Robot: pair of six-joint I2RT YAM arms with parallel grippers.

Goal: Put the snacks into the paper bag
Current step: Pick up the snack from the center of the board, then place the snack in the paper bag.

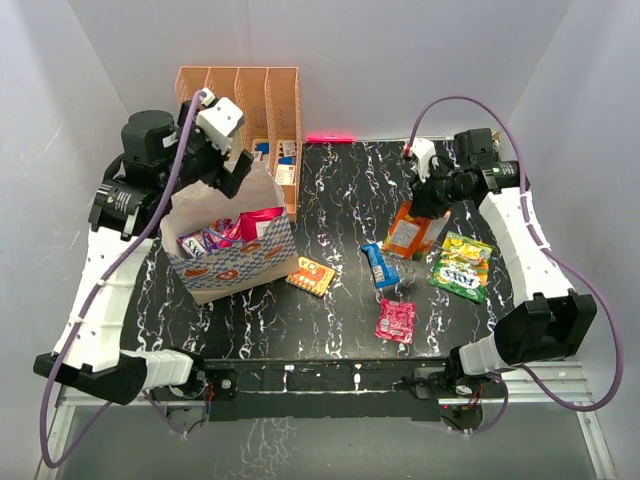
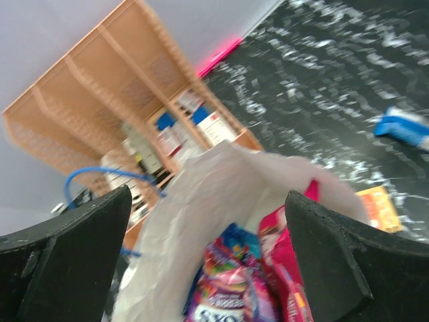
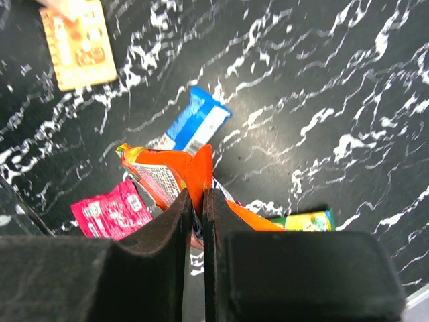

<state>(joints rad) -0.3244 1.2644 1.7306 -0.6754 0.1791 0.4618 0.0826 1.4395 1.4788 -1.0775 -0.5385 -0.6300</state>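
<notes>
My right hand (image 3: 198, 194) is clenched on the top edge of an orange packet (image 3: 167, 171), the two fingers pressed together with the foil pinched between them. The packet hangs tilted below the hand; I cannot tell whether its lower end touches the surface (image 1: 340, 190). Just beside it, toward the left arm, lies a blue packet (image 1: 379, 264), flat on the surface. On the hand's other side, close by, a green and yellow packet (image 1: 462, 266) lies flat. Nearer the arm bases than the hand is a pink packet (image 1: 396, 321), apart from the others. Further from the hand, on the way to the bag, lies a small orange packet (image 1: 311, 275), just beside the bag's near corner.

My left hand (image 1: 232, 165) is released, its fingers spread wide, and it hangs over the open mouth of the paper bag (image 1: 235, 262) without gripping anything. Between its fingers, in the wrist view, I see the bag's white inner wall and below it several packets in the bag (image 2: 234, 288), purple, pink and magenta among them. The bag stands upright on the surface. Beyond the left hand, against the back wall, stands a peach rack (image 1: 240, 95), touching or nearly touching the bag's far side; small boxes sit in its compartments.
</notes>
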